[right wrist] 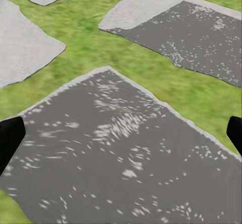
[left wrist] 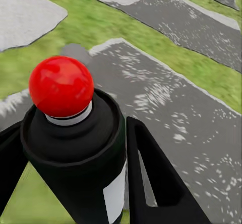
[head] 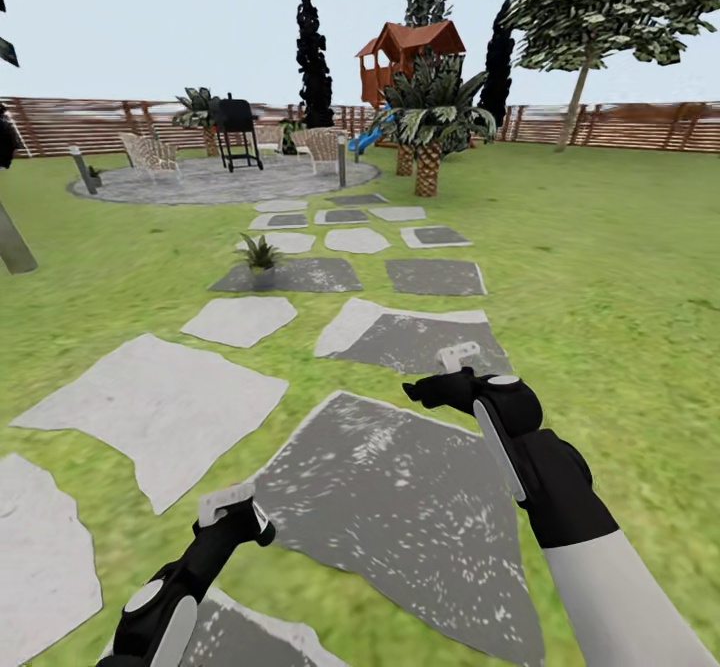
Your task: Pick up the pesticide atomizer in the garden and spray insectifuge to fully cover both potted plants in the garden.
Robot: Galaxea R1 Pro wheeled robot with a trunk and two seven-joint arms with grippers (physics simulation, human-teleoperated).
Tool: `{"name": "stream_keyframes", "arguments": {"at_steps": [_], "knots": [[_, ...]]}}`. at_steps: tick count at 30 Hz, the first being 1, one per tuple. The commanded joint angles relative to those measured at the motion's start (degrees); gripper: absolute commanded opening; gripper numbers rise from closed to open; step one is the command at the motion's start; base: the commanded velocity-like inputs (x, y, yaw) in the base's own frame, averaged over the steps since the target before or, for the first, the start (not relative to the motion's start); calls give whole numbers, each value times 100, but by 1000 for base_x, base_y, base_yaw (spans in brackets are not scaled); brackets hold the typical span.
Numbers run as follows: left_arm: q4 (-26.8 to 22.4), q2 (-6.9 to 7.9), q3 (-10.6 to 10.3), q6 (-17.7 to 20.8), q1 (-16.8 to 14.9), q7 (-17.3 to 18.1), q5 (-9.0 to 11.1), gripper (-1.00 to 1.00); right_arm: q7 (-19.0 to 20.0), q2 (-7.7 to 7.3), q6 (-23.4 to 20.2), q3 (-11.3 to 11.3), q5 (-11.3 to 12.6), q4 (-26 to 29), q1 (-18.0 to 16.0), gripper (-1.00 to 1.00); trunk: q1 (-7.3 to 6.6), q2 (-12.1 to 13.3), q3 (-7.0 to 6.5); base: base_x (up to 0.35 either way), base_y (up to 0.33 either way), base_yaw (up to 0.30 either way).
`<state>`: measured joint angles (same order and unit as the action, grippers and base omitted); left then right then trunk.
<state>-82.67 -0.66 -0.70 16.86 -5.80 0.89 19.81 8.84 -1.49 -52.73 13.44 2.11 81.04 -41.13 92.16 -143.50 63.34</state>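
The pesticide atomizer point(left wrist: 60, 85), a dark bottle with a red ball tip and a white label, stands between the fingers of my left gripper point(left wrist: 80, 148), which is shut on it. In the head view that left gripper point(head: 228, 512) hangs low over the grey stone paving point(head: 400, 507). My right gripper point(head: 455, 367) is open and empty over the same slab; in the right wrist view its gripper point(right wrist: 121, 133) shows two black fingertips far apart. One potted plant point(head: 260, 255), green pointed leaves in a small grey pot, sits on a slab ahead to the left. The speckled-leaved plant is out of view.
Stepping stones point(head: 240, 319) lead over the lawn to a round paved patio point(head: 220, 182) with chairs point(head: 150, 152), a black grill point(head: 236, 127) and a bollard lamp point(head: 342, 157). A palm point(head: 428, 117), a wooden playhouse point(head: 405, 57) and the slat fence point(head: 620, 125) stand behind.
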Motion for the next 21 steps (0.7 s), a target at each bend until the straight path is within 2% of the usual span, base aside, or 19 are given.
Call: {"name": "stream_keyframes", "arguments": {"at_steps": [1,10,19,21], "knots": [[4,-2,1,-1,0,0,-2,-100,-2,0,0,0,1,0,0,100,-2,2,-20,0,0,266],[14,-16,-4,-50,0,-54,-41,-100,2,0,5,0,0,-4,0,100,-25,14,-191,0,0,242],[14,-19,9,-29,0,-52,-14,-100,4,0,-8,22,-33,-26,0,100,-49,26,-388,0,0,14],[14,-23,8,-38,0,-64,-19,-100,4,0,-9,25,-35,-26,0,100,-93,106,-424,0,0,0]]}}
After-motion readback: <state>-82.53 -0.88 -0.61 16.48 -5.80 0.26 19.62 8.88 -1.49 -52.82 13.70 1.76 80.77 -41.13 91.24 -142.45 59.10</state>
